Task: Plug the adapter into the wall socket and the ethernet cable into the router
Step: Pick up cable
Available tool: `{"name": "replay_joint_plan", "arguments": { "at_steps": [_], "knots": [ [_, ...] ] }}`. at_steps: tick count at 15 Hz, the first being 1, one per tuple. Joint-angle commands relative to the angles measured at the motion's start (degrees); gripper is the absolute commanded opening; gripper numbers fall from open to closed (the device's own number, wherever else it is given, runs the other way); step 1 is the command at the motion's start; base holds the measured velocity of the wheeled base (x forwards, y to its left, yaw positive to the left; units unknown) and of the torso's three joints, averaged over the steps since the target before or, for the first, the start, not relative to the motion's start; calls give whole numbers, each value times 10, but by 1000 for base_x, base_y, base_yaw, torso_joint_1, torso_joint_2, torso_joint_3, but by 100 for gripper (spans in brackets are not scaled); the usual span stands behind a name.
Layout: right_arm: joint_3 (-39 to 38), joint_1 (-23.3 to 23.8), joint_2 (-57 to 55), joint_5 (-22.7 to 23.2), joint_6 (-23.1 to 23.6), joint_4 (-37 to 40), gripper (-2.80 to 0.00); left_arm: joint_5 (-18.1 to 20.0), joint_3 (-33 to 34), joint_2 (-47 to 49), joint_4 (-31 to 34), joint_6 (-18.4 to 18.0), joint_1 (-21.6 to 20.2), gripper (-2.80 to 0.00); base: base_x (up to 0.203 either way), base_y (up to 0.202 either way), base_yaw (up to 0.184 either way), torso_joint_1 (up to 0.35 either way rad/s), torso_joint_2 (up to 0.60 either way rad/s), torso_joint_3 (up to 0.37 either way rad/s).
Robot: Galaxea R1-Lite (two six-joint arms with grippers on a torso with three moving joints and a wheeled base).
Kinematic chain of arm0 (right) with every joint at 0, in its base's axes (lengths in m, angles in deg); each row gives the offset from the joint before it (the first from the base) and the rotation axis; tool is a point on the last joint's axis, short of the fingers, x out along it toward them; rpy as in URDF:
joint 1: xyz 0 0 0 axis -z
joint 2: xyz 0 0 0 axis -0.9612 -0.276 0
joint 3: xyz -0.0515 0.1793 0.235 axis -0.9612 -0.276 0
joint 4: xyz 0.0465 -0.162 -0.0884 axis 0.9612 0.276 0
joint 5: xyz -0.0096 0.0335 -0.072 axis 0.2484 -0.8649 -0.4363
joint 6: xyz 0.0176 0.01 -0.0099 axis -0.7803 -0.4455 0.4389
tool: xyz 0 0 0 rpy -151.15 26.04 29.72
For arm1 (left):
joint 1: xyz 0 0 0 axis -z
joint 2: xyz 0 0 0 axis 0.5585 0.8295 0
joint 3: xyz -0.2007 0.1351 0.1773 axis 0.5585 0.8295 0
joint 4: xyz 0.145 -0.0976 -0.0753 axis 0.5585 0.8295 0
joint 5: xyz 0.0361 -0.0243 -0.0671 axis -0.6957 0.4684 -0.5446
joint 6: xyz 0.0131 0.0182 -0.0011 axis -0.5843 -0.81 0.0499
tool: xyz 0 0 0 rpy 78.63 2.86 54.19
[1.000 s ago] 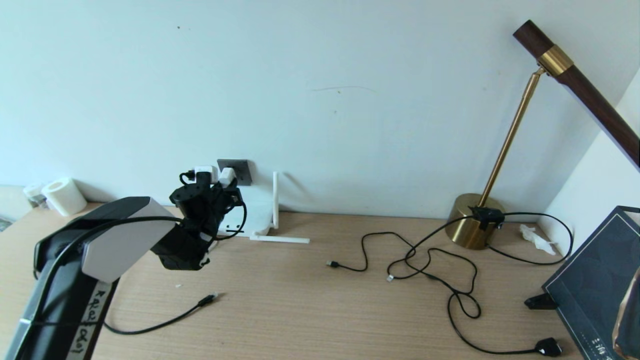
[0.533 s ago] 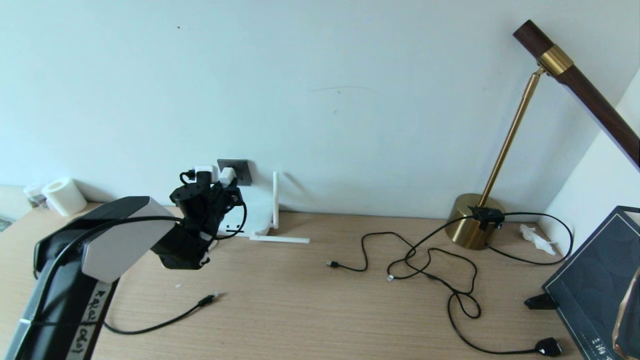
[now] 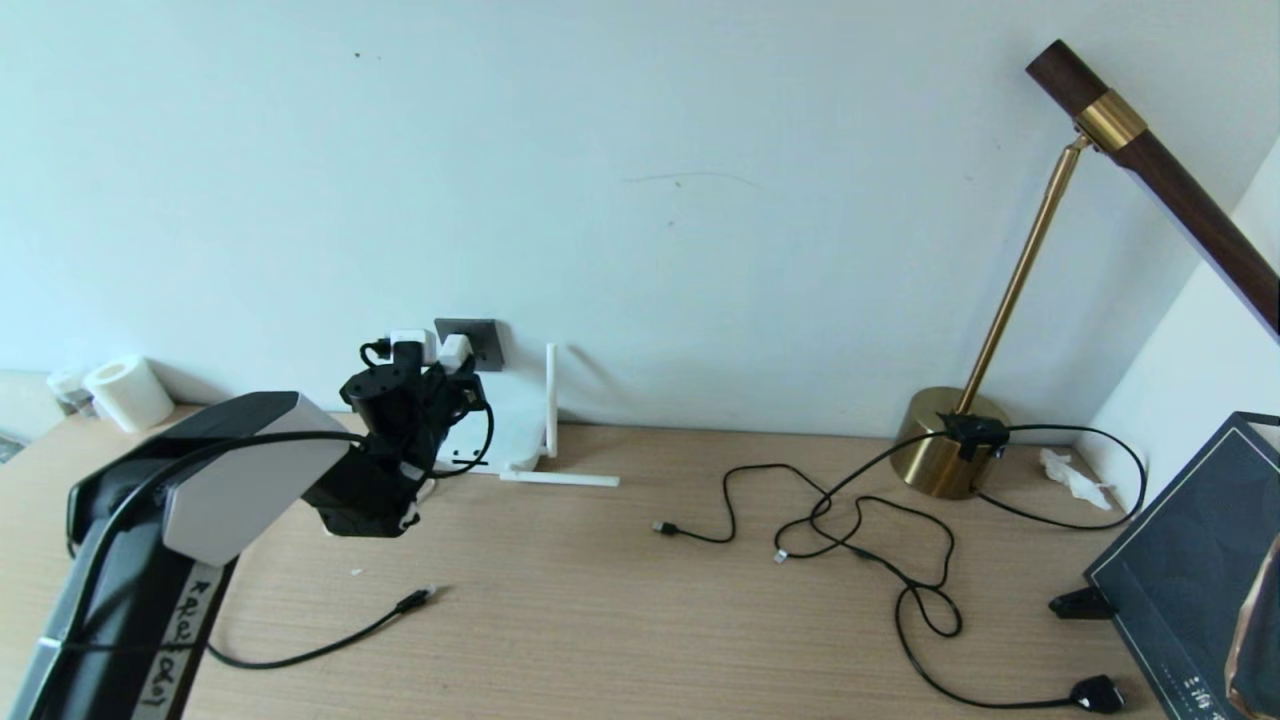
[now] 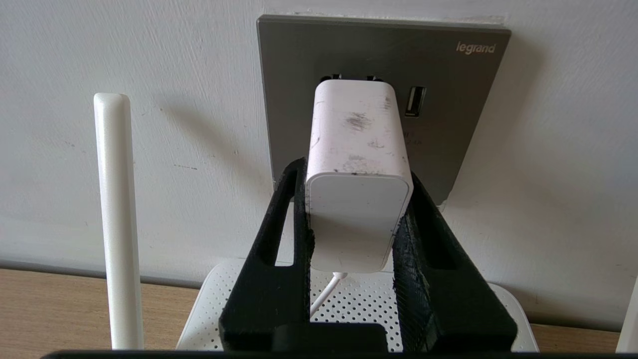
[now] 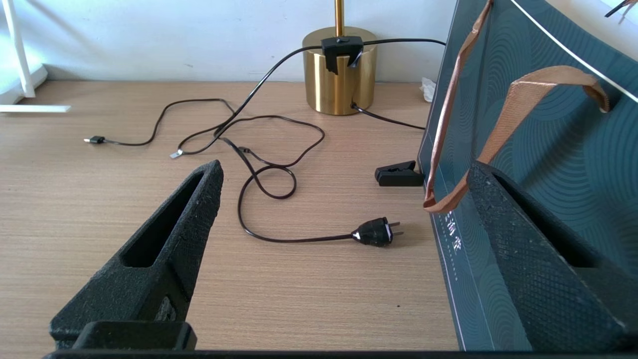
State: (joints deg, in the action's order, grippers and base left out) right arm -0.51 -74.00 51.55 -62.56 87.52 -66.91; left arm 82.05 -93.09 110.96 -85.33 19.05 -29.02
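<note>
Adapter point(image 4: 358, 174) insertion is the step in hand: the left pincer point(image 4: 356, 234) clamps the white cube between its two black fingers, narrowed to the cube's width, with the front end right at the wall socket point(image 4: 448, 119) above the router point(image 4: 349, 304). Whether the prongs are fully home I cannot tell, so the next move likely calls for a straight push to the plate, then letting go without tugging the cord. The right pincer point(image 5: 344, 264) hangs spread wide and empty over the bench point(image 3: 640, 600), while the ethernet cable point(image 3: 330, 645) lies loose there, its plug well apart from the router.
</note>
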Motion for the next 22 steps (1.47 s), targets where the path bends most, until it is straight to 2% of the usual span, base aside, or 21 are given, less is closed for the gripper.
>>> {"name": "replay_joint_plan", "arguments": {
  "at_steps": [1, 22],
  "knots": [
    [-7, -1, 0, 0, 0, 0, 0, 0, -1, -3, -1, 0, 0, -280, 0, 0, 0, 0, 0, 0],
    [-6, -1, 0, 0, 0, 0, 0, -2, -21, -1, 15, -1, 0, -280, 0, 0, 0, 0, 0, 0]
  ]
}}
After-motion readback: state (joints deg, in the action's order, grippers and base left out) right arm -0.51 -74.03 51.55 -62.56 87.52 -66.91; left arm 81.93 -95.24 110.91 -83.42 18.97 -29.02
